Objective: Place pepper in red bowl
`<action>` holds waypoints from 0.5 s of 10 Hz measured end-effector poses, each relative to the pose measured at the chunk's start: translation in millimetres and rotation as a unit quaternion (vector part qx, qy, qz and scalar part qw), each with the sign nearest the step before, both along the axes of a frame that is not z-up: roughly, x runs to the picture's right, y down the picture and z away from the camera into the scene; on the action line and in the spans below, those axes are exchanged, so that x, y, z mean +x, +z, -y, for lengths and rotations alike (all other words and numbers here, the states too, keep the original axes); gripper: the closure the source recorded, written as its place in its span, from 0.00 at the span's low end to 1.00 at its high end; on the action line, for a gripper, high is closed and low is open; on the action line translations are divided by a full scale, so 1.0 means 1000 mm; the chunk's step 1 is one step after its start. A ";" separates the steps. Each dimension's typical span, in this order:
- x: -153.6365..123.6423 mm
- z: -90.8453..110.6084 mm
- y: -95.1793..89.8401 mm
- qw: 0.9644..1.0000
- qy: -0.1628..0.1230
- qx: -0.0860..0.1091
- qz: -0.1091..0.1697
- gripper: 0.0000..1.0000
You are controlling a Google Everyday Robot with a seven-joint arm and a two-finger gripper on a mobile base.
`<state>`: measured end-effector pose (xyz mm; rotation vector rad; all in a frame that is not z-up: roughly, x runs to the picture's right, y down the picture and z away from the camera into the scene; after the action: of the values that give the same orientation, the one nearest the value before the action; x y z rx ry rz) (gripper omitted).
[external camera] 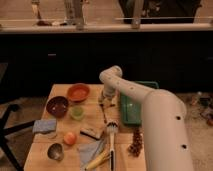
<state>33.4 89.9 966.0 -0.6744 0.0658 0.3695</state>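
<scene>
Camera view: hand point(106, 98) low over wooden tabletop point(92, 119), between round red bowl point(78, 92) and green tray point(131, 107); maroon bowl point(57, 106) nearby. Gripper partly open; whether it is closing cannot be told.

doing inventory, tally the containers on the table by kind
bowls: 3 (red bowl, maroon bowl, grey metal bowl)
cups: 1 (light green cup)
trays: 1 (green tray)
total: 5
tool hangs low between red bowl and green tray
</scene>
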 end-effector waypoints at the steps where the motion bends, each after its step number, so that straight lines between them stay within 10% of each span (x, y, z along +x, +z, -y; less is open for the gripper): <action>1: 0.002 0.000 0.000 1.000 0.002 -0.001 0.003 0.84; 5: 0.004 0.006 -0.006 1.000 0.001 0.005 0.020 1.00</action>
<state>37.0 83.5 960.4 -0.6710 0.0255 0.3590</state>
